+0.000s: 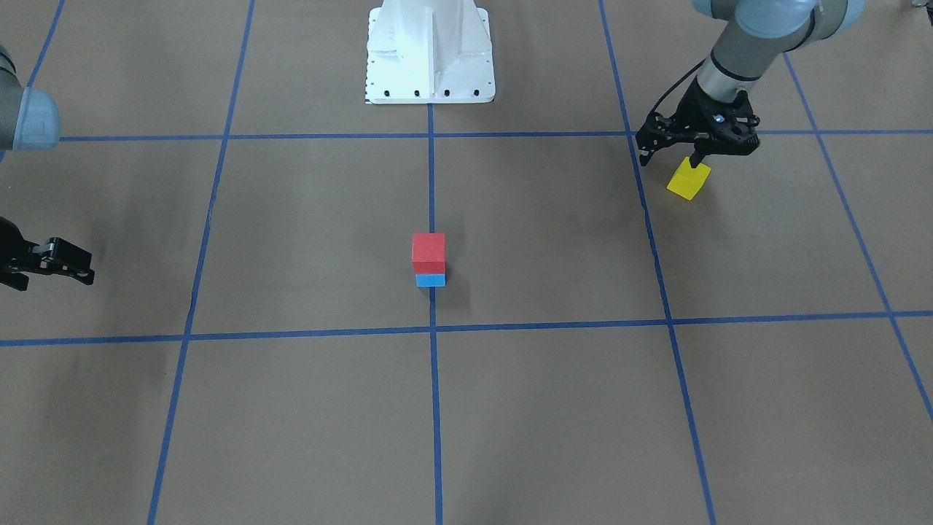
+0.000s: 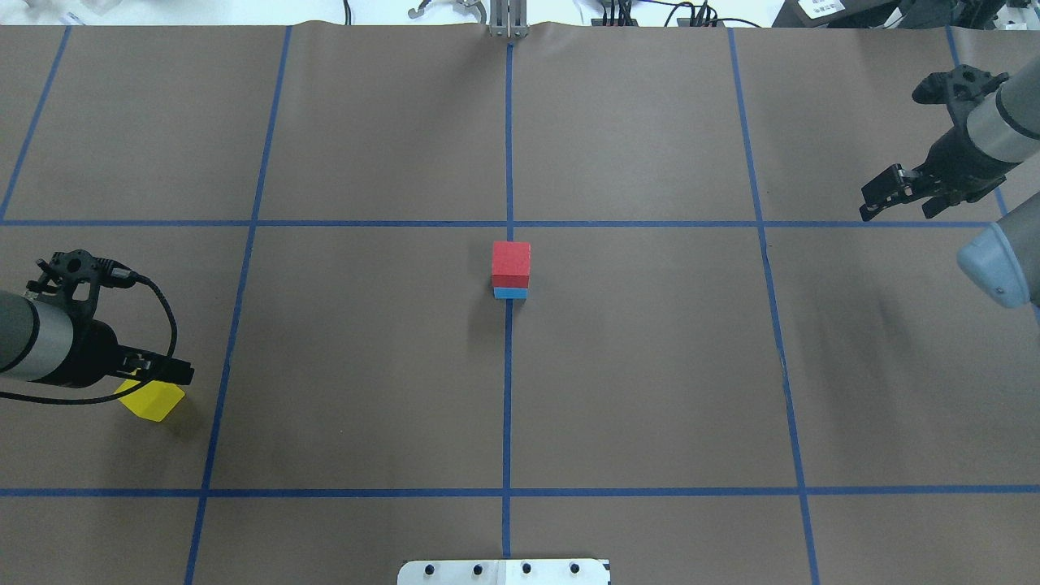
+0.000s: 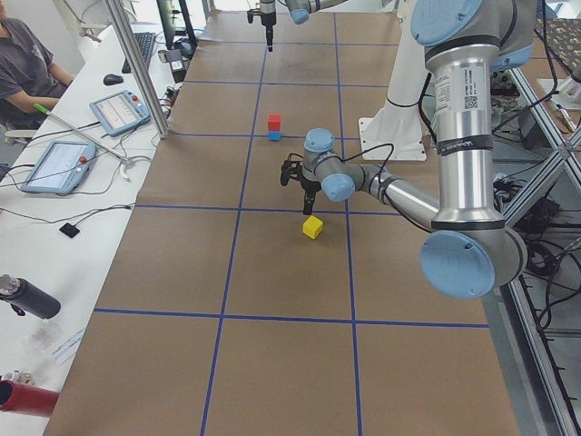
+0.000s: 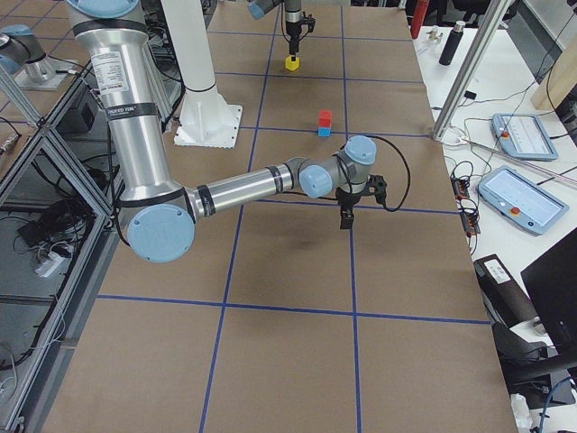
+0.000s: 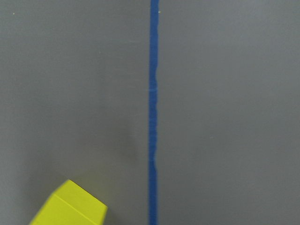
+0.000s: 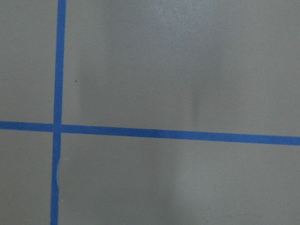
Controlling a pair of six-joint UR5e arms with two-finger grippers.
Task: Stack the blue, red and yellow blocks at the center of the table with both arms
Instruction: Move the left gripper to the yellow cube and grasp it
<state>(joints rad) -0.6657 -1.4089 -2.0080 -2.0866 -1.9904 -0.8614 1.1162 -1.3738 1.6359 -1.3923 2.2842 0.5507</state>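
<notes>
Watching my left hand [image 1: 671, 161], released, just above yellow [image 1: 689, 179], well apart from red [image 1: 428, 251] atop blue [image 1: 431, 280]; right hand [image 2: 895, 209] likewise released.

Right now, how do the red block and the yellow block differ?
The red block rests on the blue block at the table's centre; the yellow block is unstacked, off to the robot's left beneath the left gripper. The red block sits square to the tape lines; the yellow block is turned askew. Both are same-sized cubes.
</notes>
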